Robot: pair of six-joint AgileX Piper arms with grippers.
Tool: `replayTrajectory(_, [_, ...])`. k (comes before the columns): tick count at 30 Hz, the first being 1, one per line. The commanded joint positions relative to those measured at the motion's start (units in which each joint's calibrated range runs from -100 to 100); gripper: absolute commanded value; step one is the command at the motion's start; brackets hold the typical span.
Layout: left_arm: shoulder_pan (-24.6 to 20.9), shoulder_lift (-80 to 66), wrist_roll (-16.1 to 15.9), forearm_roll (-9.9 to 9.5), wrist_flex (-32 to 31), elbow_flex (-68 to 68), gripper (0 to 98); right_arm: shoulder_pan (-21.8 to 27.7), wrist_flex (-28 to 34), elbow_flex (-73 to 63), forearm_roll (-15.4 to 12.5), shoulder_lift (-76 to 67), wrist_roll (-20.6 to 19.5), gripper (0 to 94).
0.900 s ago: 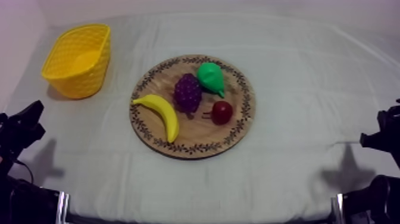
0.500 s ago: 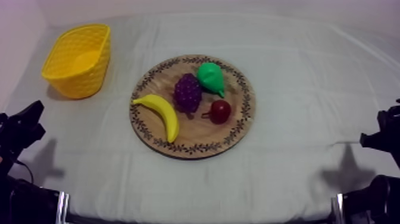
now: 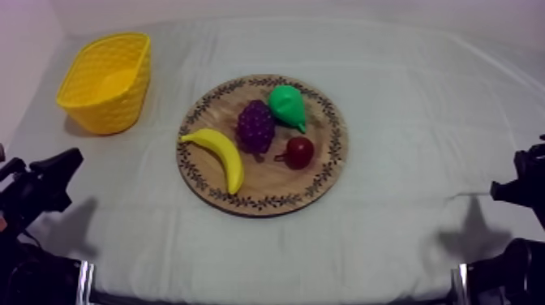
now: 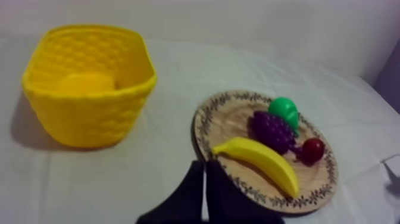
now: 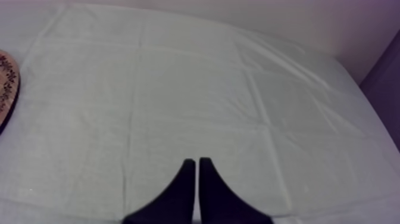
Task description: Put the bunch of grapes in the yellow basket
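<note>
Grapes: a purple bunch of grapes (image 3: 255, 125) lies on the round wooden board (image 3: 334, 154), a little left of its centre, with no claw touching it.
Pear: a green pear (image 3: 287, 105) lies just beside the grapes, on their far right side.
Banana: a yellow banana (image 3: 219, 156) curves along the left, near part of the board, just beside the grapes.
Small red fruit: the small red fruit (image 3: 301, 152) sits to the near right of the grapes, close to them.
Board: it rests flat in the middle of the table, on the grey-white cloth (image 3: 405, 97).
Basket: the yellow basket (image 3: 113, 109) stands upright at the far left of the table, open side up, well apart from the board.
Left gripper: the left gripper (image 4: 205, 164) has its two black fingers pressed together in a narrow wedge. It hovers well above the table at the near left, pointing toward the board's left rim.
Right gripper: the right gripper (image 5: 194, 161) also has its fingers pressed together, pinching nothing. It is over bare cloth at the near right, and the board lies to its left.
</note>
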Motion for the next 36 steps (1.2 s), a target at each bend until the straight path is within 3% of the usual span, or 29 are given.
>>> replayTrajectory(1, [1.3,6.5,3.5,-0.78,-1.4,-1.4,0.0,0.0,0.0,0.0,0.0,0.0,0.0,0.3])
replayTrajectory(4, [3.0,16.8,5.3,-1.03,0.7,-8.6,0.0,0.0,0.0,0.0,0.0,0.0,0.0,0.3])
replayTrajectory(10, [4.7,38.6,3.7,2.64,15.5,-33.6,0.0,0.0,0.0,0.0,0.0,0.0,0.0,0.3])
replayTrajectory(16, [5.6,56.2,5.9,4.72,28.6,-53.6,0.0,0.0,0.0,0.0,0.0,0.0,0.0,0.3])
replayTrajectory(27, [9.1,82.7,10.0,4.34,45.7,-83.1,0.0,0.0,0.0,0.0,0.0,0.0,0.0,0.3])
replayTrajectory(36, [12.5,100.9,12.2,3.53,53.2,-102.8,0.0,0.0,0.0,0.0,0.0,0.0,0.0,0.3])
